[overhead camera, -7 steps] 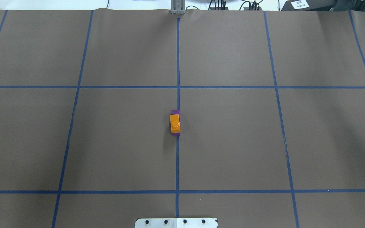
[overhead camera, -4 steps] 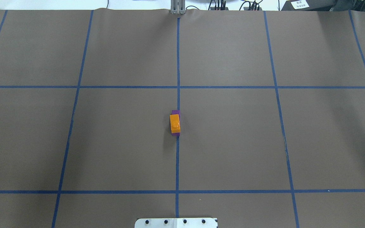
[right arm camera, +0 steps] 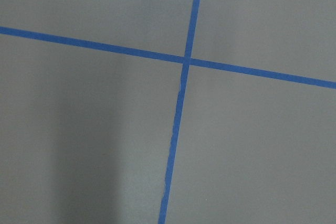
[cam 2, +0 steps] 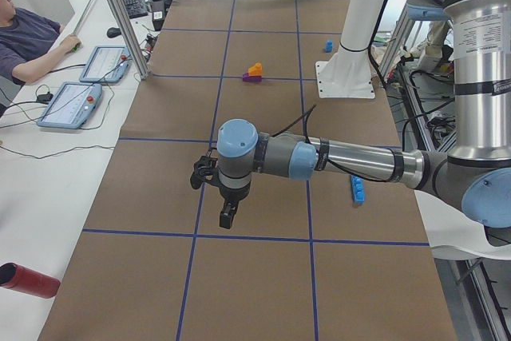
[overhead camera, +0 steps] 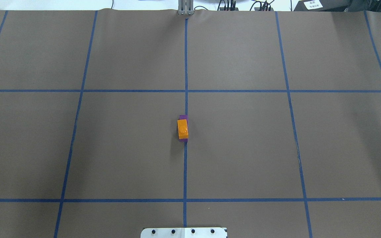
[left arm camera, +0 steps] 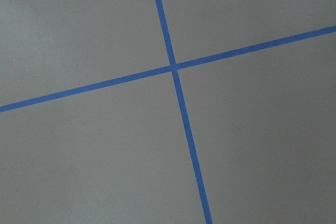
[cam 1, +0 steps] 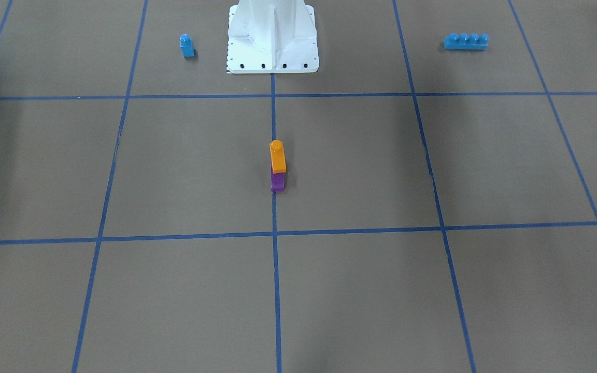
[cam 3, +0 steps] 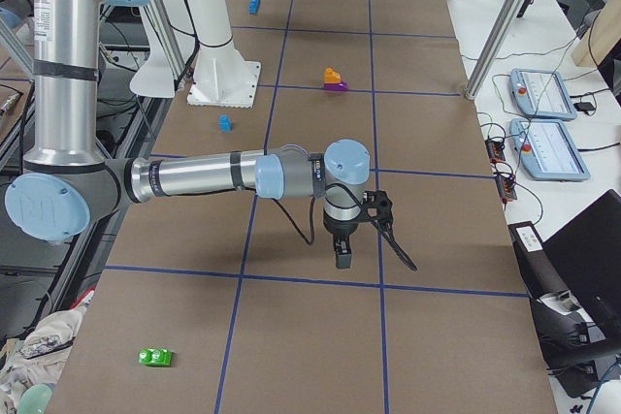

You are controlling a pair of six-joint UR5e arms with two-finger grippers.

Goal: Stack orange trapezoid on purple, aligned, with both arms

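1. Nothing on the desk (overhead camera: 243,148) has shifted in the overhead view over the past second; the stack sits as before.
2. Nearest in the left-end view, the left fingers (cam 2: 228,215) hang over bare desk; whether they are released or clenched I cannot tell.
3. Nearest in the right-end view, the right fingers (cam 3: 342,251) also point down at bare desk; their state cannot be told either.
4. Farther in, at the desk's middle, the orange trapezoid (overhead camera: 183,129) rests on the purple block (overhead camera: 183,117). Their long axes run along the centre tape line (overhead camera: 185,66).
5. The stack lies well apart from both arms, inward along the desk, and neither looks clearly nearer. The task appears complete.
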